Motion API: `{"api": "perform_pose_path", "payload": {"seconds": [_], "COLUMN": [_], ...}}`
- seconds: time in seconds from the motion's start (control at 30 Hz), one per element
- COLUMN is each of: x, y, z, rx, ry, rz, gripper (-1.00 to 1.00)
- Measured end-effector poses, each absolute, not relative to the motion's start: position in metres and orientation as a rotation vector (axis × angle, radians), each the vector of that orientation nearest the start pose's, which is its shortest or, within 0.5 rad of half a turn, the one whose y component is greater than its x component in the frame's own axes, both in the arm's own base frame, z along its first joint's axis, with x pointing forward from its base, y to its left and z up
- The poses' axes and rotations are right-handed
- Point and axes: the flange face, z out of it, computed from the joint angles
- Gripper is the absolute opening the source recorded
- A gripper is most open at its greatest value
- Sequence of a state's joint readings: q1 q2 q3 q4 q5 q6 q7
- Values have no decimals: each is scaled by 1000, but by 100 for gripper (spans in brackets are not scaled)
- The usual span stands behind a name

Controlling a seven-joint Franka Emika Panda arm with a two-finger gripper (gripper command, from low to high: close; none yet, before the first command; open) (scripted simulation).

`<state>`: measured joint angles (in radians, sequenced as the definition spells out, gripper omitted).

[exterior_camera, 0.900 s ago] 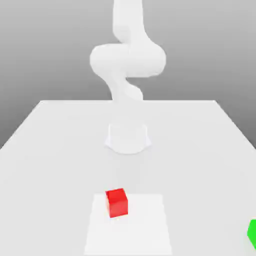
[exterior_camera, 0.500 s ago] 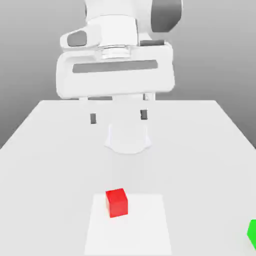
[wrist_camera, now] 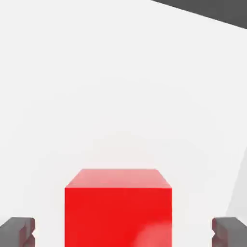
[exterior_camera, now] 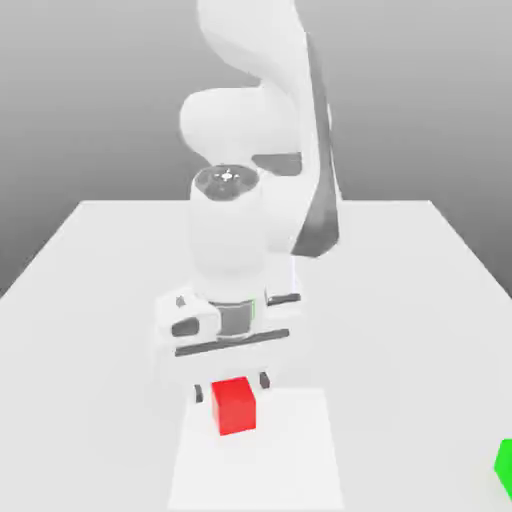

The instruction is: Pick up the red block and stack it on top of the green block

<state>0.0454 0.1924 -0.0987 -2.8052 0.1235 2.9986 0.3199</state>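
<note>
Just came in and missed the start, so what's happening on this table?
A white robot arm has its pincer low over the red block, fingers open and standing apart on either side of it, not gripping. The block sits on the table. The green block waits at the exterior view's right edge, nothing stacked on it.

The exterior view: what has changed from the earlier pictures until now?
The white arm's gripper has come down from high above the table to just over the small bright red cube, fingers open on either side of it, not yet gripping. The red cube itself has stayed on the lighter square patch. The small bright green cube also has not moved, at the exterior view's right edge.
</note>
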Motion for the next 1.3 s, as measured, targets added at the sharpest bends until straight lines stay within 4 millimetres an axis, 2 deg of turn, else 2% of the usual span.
{"api": "perform_pose_path", "payload": {"seconds": [0.03, 0.27, 0.57, 0.63, 0.7, 0.73, 0.8, 0.97, 1.07, 1.2, 1.23, 1.3], "x": [364, 363, 364, 373, 394, 405, 424, 458, 465, 458, 456, 455], "y": [-31, -31, -32, -26, -7, 9, 59, 151, 218, 308, 318, 325], "z": [146, 145, 201, 210, 217, 220, 225, 236, 240, 242, 232, 204], "rx": [-3047, -3047, -3046, -3067, -3114, -3137, -3175, -3172, -3118, -2994, -2978, -2966], "ry": [770, 770, 772, 715, 561, 459, 191, -300, -604, -972, -1009, -1036], "rz": [-2, -1, -3, -5, -14, -18, -25, -27, -19, -1, 1, 2], "gripper": [-100, -100, -100, -100, -100, -100, -100, -100, -100, -100, -100, -100]}}
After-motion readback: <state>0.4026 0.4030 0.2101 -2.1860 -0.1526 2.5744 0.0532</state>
